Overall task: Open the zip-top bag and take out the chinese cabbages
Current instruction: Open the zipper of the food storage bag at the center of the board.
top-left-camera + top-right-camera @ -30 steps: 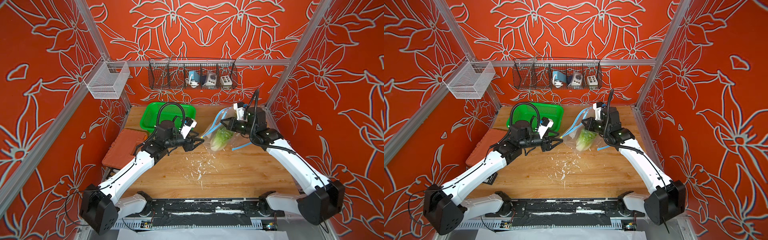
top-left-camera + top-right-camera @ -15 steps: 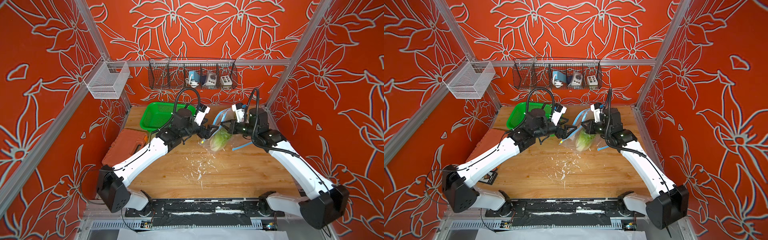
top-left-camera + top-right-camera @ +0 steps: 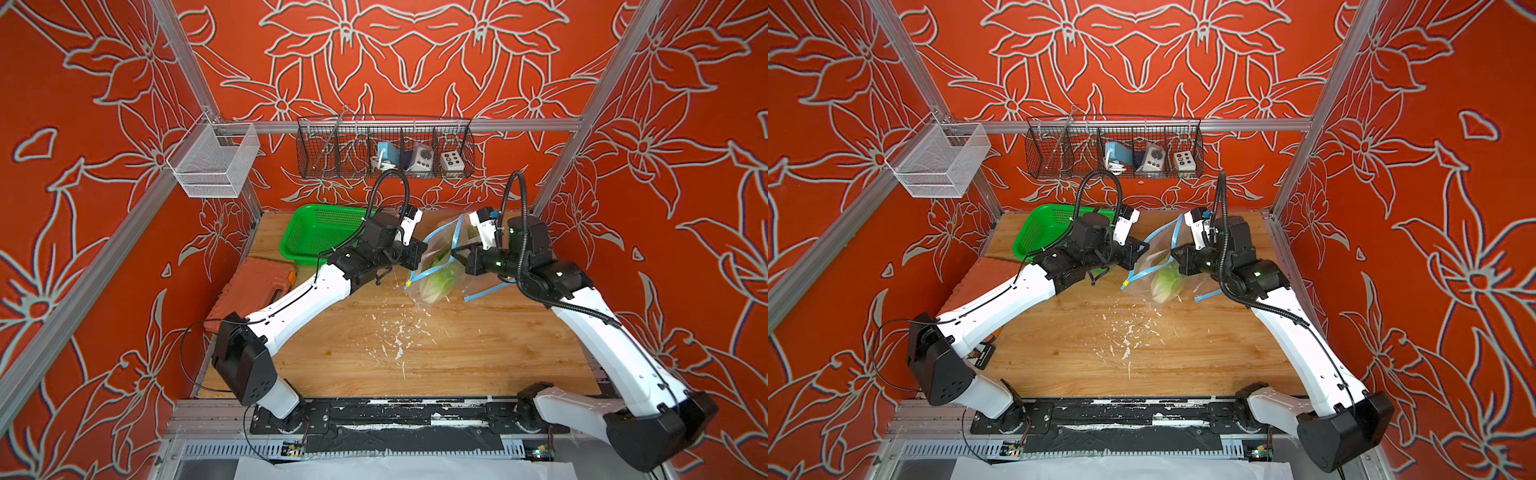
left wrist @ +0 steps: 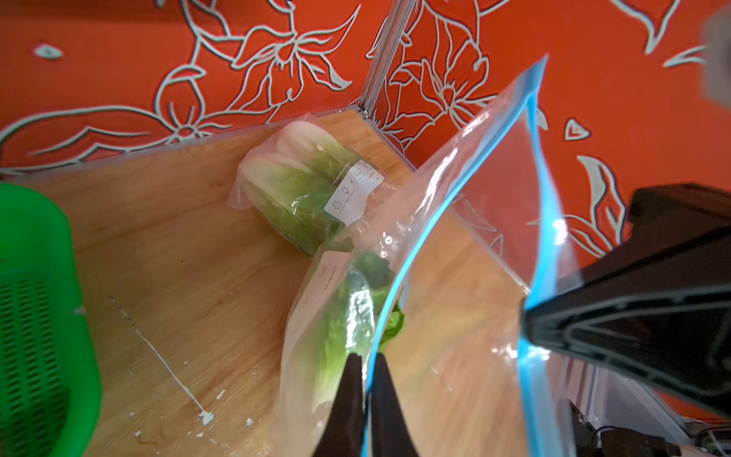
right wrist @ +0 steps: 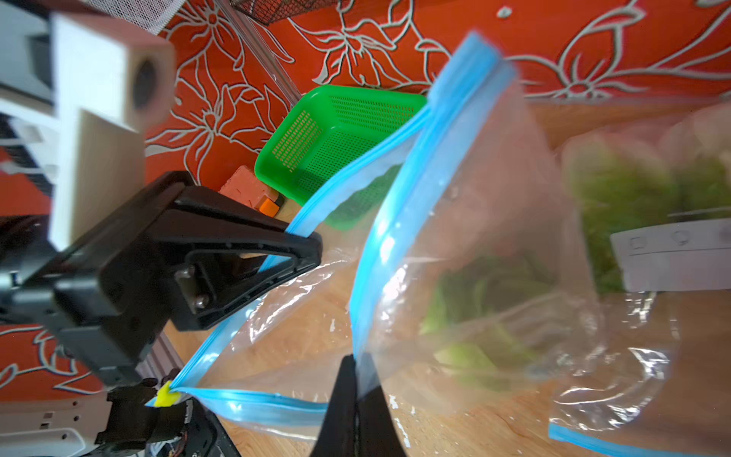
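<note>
A clear zip-top bag (image 3: 441, 249) (image 3: 1160, 249) with a blue zip hangs between my two grippers above the back of the wooden table, its mouth spread open. My left gripper (image 4: 366, 362) (image 3: 420, 254) is shut on one blue lip (image 4: 411, 253). My right gripper (image 5: 358, 364) (image 3: 458, 254) is shut on the opposite lip (image 5: 379, 253). One of the chinese cabbages (image 3: 436, 282) (image 3: 1165, 282) (image 4: 340, 324) sits low inside the bag. Another cabbage (image 4: 292, 186), wrapped in clear film with a white label, lies on the table near the back right corner.
A green mesh basket (image 3: 320, 232) (image 3: 1034, 232) stands at the back left, behind my left wrist. An orange case (image 3: 253, 291) lies at the left edge. White crumbs (image 3: 399, 336) dot the table's middle. A loose blue-edged plastic strip (image 3: 486, 291) lies under my right wrist.
My left arm swung right from beside the green basket to the bag, and its jaws went from open to shut on the bag's lip. My right gripper kept its hold.
</note>
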`<act>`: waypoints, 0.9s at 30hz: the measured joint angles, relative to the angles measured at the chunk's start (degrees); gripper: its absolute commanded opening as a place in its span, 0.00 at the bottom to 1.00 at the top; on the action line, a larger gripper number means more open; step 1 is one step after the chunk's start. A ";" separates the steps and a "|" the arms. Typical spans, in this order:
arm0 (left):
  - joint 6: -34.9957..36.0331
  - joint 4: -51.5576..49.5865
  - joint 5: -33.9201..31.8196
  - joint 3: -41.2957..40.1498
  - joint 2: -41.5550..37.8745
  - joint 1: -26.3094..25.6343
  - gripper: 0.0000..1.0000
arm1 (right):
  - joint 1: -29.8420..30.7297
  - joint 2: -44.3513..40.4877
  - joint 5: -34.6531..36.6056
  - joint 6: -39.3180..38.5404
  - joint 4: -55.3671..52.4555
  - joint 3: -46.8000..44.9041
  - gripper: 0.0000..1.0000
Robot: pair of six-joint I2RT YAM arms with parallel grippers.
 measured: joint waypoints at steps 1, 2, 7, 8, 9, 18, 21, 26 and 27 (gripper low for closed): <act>-1.49 0.87 0.52 -0.76 -0.42 -0.24 0.00 | 0.00 -0.52 1.07 -0.85 -2.16 1.95 0.00; -2.93 1.73 1.11 -1.53 -0.81 -0.52 0.00 | 0.00 -0.90 2.01 -1.66 -4.15 3.78 0.00; -10.27 7.98 3.19 -6.43 -3.65 -1.84 0.00 | 0.00 -0.57 5.64 -6.34 -15.91 16.24 0.00; -11.23 8.85 3.10 -7.50 -4.39 -1.99 0.00 | 0.02 0.04 6.01 -7.19 -17.75 18.25 0.00; -12.41 9.90 2.82 -9.01 -5.46 -2.05 0.00 | 0.13 1.03 6.36 -8.26 -19.91 20.44 0.00; -19.21 15.78 -2.99 -28.02 -16.44 -2.05 0.00 | 7.34 15.56 9.49 -14.88 -29.99 24.85 0.00; -19.69 15.45 -4.98 -34.01 -19.69 -1.70 0.01 | 10.05 17.77 7.96 -15.17 -27.30 21.07 0.00; -18.53 11.06 -7.82 -36.57 -22.75 0.57 0.44 | 11.23 17.68 1.84 -14.40 -20.44 14.71 0.00; -17.84 10.43 -8.35 -36.57 -23.28 1.16 0.68 | 11.23 17.68 0.90 -14.12 -19.39 13.97 0.00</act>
